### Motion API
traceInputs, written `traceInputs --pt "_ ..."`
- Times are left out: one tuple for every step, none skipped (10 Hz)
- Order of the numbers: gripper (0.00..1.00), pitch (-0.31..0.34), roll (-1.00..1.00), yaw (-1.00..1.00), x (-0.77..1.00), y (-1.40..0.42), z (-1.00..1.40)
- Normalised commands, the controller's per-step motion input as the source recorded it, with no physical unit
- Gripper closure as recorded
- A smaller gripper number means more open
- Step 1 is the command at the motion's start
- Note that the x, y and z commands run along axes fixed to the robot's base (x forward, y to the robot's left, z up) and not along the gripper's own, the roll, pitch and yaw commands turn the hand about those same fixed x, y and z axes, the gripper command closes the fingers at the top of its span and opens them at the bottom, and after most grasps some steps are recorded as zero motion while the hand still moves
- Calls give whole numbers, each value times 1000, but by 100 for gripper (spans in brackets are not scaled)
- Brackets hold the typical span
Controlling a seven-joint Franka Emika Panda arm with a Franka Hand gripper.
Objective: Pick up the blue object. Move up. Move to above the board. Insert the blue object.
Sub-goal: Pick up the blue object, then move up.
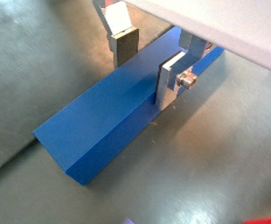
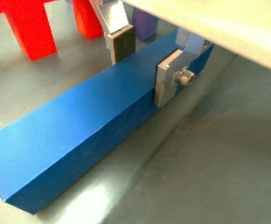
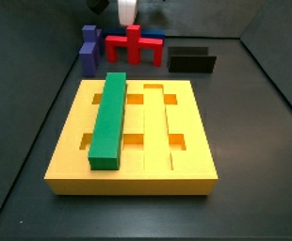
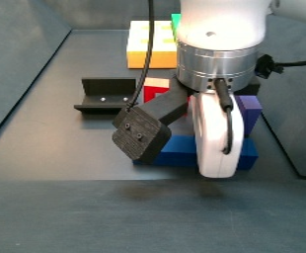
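Dark grey floor, dark walls all round, and the board (image 3: 132, 141) sits in the middle of it — big, yellow, grooved, with the green bar (image 3: 108, 118) lying lengthwise in one groove. Behind it in a side view stand the red pronged piece (image 3: 134, 45) and the fixture (image 3: 193, 59), well apart from the board. The blue object (image 1: 121, 109) lies flat on the floor beside the red piece, its long flank filling both wrist views. The gripper (image 1: 149, 59) is down over it: one silver finger (image 1: 173, 77) rests against the near face of the bar, the other finger (image 2: 121, 39) stands on the far side, so the jaws straddle the bar's width — narrow, close on the blue plastic, though whether the far pad is pressing cannot be told. In a side view the arm's white body (image 4: 222, 69) hides the middle of the blue bar (image 4: 183, 148), its face showing on either side.
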Motion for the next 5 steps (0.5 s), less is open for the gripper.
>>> traceInputs --pt "100 0 0 0 0 0 0" --pt "100 0 0 0 0 0 0" --pt "100 0 0 0 0 0 833" --pt "100 19 -15 5 -74 -21 826" --pt "100 52 31 -7 -110 -26 566"
